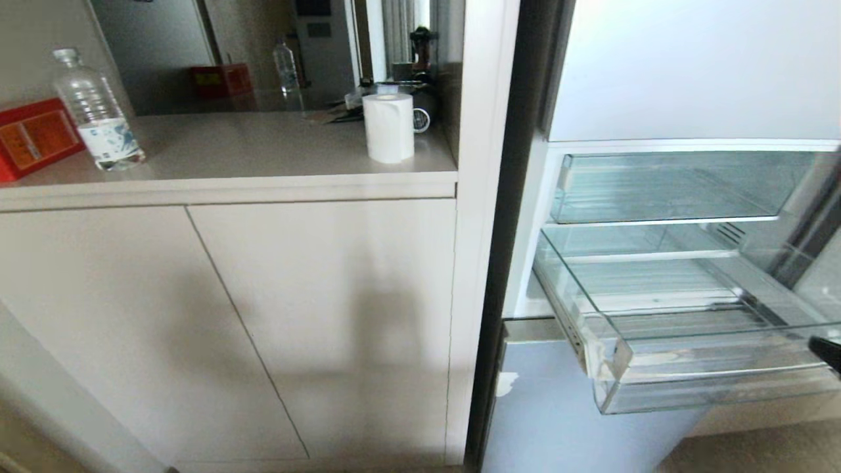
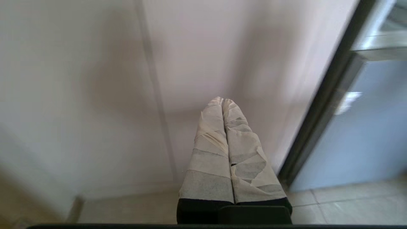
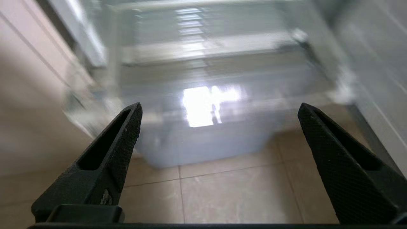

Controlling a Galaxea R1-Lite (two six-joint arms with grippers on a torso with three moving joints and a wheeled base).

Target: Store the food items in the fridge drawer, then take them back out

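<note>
My right jaws sit nearest the lens, spread wide with nothing between them, over the tiled floor just in front of the fridge drawer. From the head view only a dark tip of them shows at the right edge, beside the drawer's front corner.

The drawer itself is pulled out of the fridge, its thick clear front lip hanging over the pale blue door panel below. Its ribbed floor looks bare, as far as I can see through the plastic. Above it sits a shallower clear tray, also with nothing in it that I can make out.

I see no tomato or any other food in any view: not in the drawer, not in my jaws, not on the worktop. So I cannot say where it is. With the drawer open and bare, I judge I am either before the storing or after the taking out; the pictures do not settle which.

My left jaws are pressed together, wrapped in pale tape, parked low in front of the cupboard door. On the worktop stand a water bottle and a red box near its left end, and a paper roll by its right edge.
</note>
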